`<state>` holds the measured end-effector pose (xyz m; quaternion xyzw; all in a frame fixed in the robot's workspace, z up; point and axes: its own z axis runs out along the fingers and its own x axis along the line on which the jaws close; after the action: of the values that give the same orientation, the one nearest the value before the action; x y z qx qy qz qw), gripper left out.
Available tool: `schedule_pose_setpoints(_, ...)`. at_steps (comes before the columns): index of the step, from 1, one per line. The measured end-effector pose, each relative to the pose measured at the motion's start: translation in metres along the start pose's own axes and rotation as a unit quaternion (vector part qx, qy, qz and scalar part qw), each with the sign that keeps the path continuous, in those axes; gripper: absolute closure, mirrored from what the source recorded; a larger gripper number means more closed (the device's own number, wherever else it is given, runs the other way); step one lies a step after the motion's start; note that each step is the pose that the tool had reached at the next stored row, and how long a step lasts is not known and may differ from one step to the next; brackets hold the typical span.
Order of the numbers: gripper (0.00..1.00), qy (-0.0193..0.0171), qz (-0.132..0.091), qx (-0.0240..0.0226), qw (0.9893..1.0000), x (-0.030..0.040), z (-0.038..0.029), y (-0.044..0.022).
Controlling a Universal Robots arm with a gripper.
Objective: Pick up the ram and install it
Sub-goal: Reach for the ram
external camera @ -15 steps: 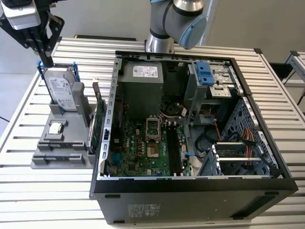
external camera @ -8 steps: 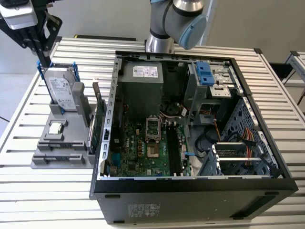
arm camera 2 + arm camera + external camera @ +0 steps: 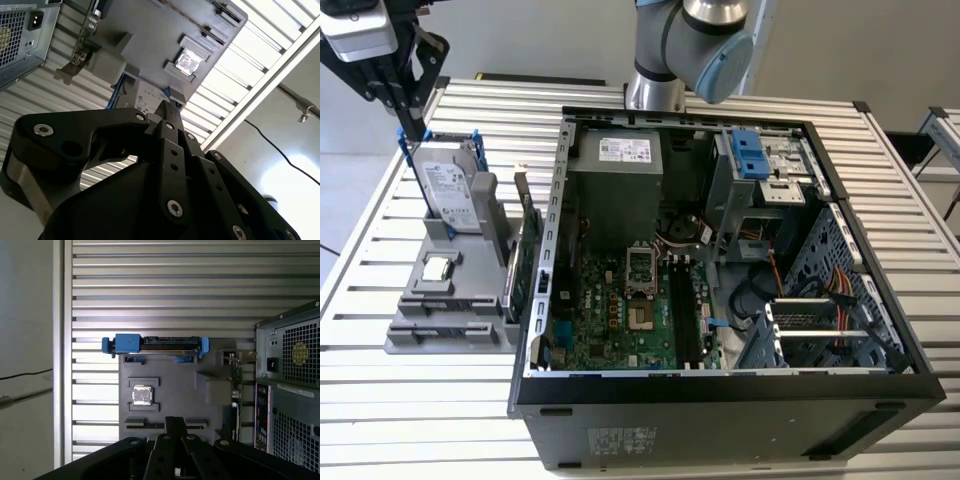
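Observation:
My black gripper (image 3: 420, 132) hangs high over the grey parts holder (image 3: 415, 300), at the exterior view's left, above the hard drive's end. In both wrist views its fingers (image 3: 167, 106) meet at the tips with nothing between them, so it is shut and empty (image 3: 175, 422). A thin dark strip (image 3: 145, 426) lies in the holder's long slot on either side of the fingers; it looks like the ram, but I cannot tell for sure. The black memory slots (image 3: 680, 320) run along the green motherboard (image 3: 610, 320) inside the open computer case (image 3: 720, 390).
On the holder stand a hard drive in a blue frame (image 3: 455, 185), a square silver chip (image 3: 438, 268) and a green expansion card (image 3: 525, 250) on edge against the case. The arm's base (image 3: 655, 90) rises behind the case. The slatted table ends close to the holder.

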<state>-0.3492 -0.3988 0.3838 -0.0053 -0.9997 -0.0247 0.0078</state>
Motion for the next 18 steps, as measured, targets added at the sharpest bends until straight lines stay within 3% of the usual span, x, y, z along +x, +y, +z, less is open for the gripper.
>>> schedule_pose_setpoints(18, 1.00, 0.0003, -0.005, 0.0001, 1.0000, -0.0001, -0.0005, -0.0120)
